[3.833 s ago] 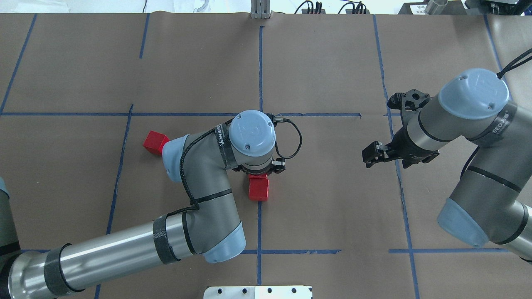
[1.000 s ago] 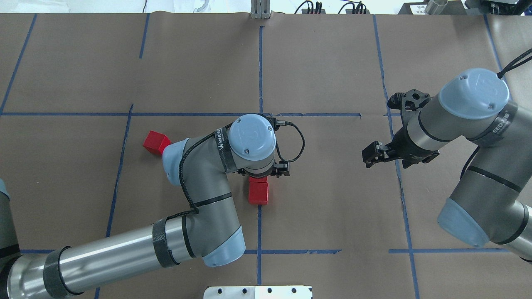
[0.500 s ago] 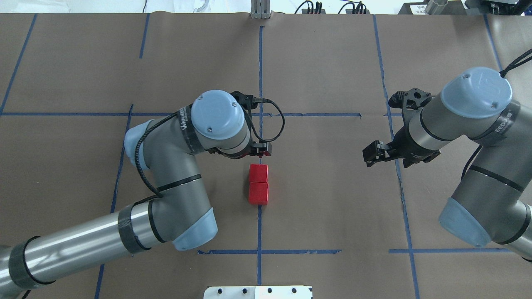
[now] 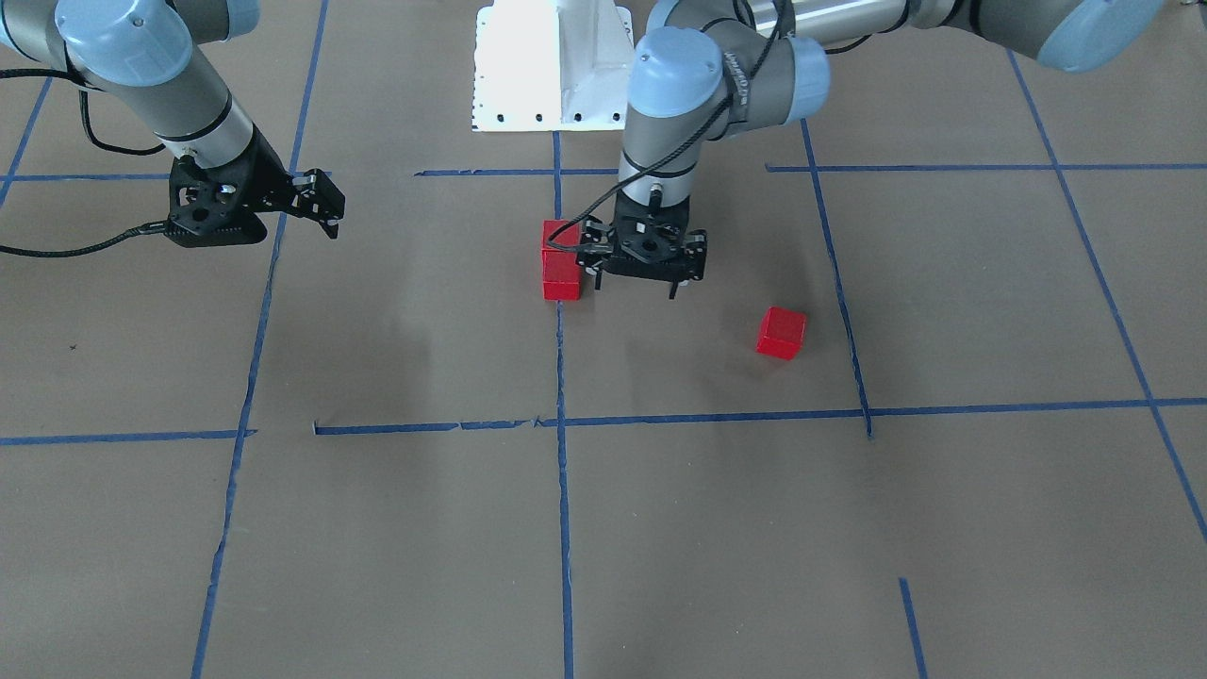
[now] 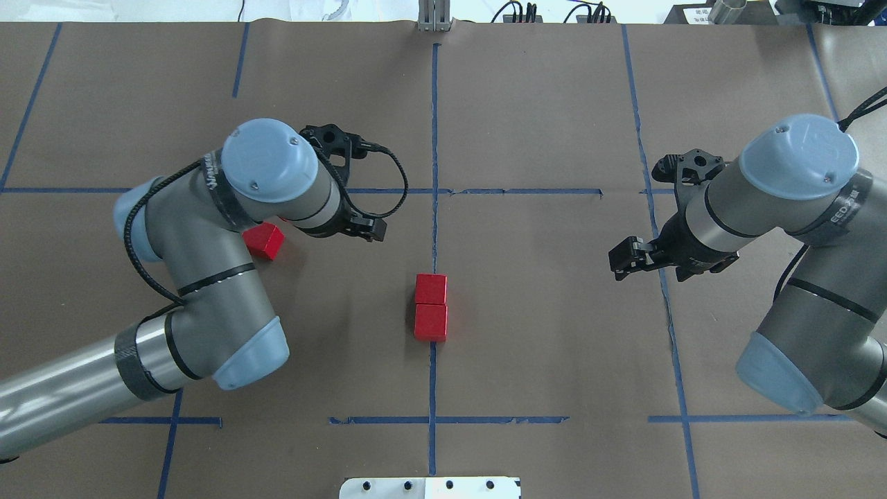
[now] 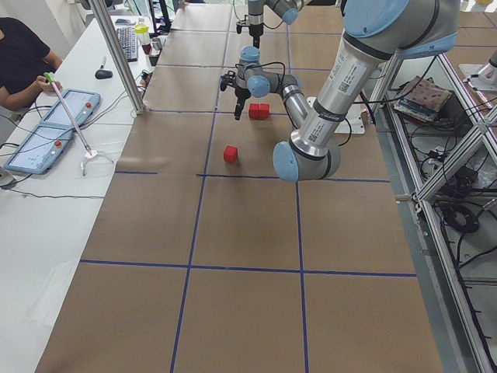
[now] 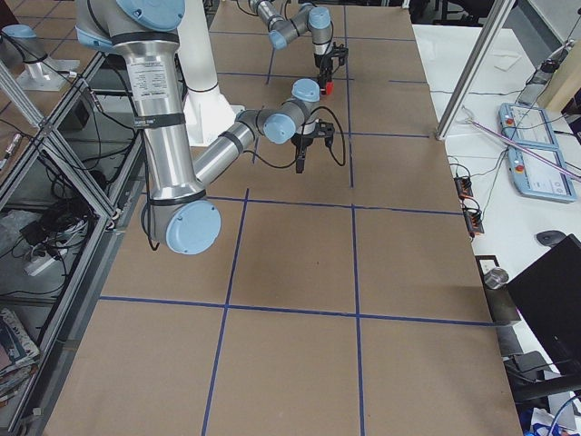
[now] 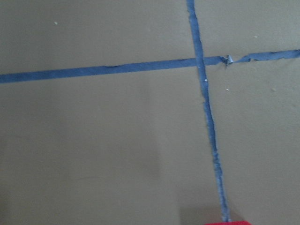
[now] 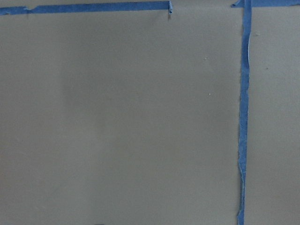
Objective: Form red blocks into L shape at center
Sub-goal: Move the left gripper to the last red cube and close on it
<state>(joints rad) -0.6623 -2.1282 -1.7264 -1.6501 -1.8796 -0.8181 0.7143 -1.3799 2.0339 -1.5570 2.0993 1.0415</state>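
Note:
Two red blocks [image 5: 430, 289] [image 5: 430, 322] lie touching in a short row on the centre tape line; they also show in the front view [image 4: 561, 273]. The third red block [image 5: 263, 240] lies apart to the left, partly under my left wrist, and shows alone in the front view [image 4: 782, 333]. My left gripper [image 4: 641, 276] is open and empty, hanging well above the table. In the overhead view only one of its fingers [image 5: 373, 227] shows, between the lone block and the pair. My right gripper [image 5: 624, 258] is open and empty, far right of the blocks.
The brown table cover is marked with blue tape lines [image 5: 434, 138]. The white robot base plate [image 5: 429, 487] sits at the near edge. An operator [image 6: 23, 58] sits at a side table with control boxes in the left view.
My left gripper let go of a block beside the other at centre, rose, and swung left and back toward the lone block. The right arm has barely moved.

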